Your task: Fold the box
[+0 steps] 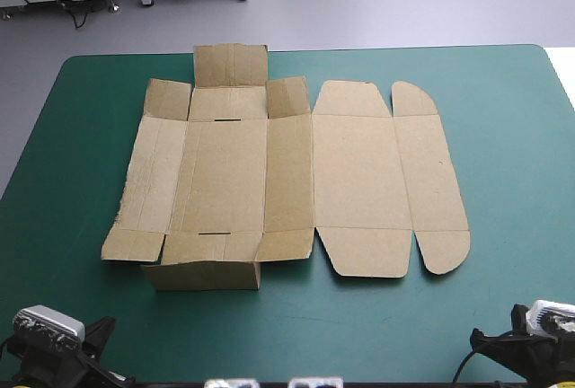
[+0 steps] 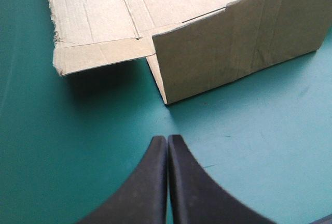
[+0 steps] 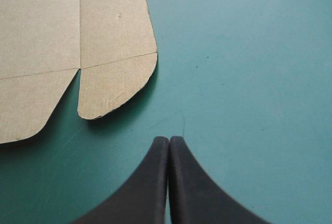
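Left pincer (image 2: 167, 139) and right pincer (image 3: 169, 139) clenched, empty, short of box (image 1: 341, 172); advise opening left, gripping the raised 7 o'clock flap (image 1: 202, 274) squarely.

Teal-green table cover (image 1: 512, 181), smooth and flat, far corners rounded, faint scratches on it.

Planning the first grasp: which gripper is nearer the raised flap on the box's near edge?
Left. The left gripper sits just short of the raised flap, by its left corner; the right gripper faces the rounded flap at the right end of the box, well away.
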`<state>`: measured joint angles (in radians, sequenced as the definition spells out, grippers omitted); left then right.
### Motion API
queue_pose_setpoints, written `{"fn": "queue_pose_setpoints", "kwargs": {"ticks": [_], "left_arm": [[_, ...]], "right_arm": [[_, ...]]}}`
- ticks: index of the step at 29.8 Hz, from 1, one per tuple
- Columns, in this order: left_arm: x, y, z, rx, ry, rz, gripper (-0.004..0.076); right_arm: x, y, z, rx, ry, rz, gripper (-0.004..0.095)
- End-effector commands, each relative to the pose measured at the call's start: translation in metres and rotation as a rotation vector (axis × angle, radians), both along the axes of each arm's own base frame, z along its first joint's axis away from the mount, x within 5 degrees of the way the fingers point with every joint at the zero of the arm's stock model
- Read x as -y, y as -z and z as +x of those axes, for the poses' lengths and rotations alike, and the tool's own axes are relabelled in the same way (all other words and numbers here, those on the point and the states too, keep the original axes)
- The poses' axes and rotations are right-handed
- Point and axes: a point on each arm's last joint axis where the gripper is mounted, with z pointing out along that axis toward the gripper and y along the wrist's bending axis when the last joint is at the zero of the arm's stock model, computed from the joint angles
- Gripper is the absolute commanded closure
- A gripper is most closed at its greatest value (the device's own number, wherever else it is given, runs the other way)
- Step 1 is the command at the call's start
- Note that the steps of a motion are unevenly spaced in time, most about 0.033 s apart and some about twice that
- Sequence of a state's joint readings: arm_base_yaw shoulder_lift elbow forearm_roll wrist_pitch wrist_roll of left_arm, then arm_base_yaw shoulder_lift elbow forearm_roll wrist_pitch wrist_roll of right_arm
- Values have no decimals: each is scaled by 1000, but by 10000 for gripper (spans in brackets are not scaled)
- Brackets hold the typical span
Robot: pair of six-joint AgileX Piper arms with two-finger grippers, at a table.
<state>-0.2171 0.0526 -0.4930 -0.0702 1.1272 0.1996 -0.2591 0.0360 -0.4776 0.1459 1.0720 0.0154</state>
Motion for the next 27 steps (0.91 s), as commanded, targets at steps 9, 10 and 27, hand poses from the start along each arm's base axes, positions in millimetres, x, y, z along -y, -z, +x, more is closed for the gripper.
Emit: {"fn": "queue_pose_setpoints", "kwargs": {"ticks": [9, 10, 27], "left_arm": [[1, -12, 3, 68, 1, -31, 734], [1, -12, 3, 68, 1, -31, 734], [1, -86, 20, 333, -39, -69, 734]], "right_arm": [[-1, -11, 4, 69, -13, -4, 921], [-1, -11, 4, 70, -14, -3, 921], [-3, -12, 4, 82, -50, -25, 921]]}}
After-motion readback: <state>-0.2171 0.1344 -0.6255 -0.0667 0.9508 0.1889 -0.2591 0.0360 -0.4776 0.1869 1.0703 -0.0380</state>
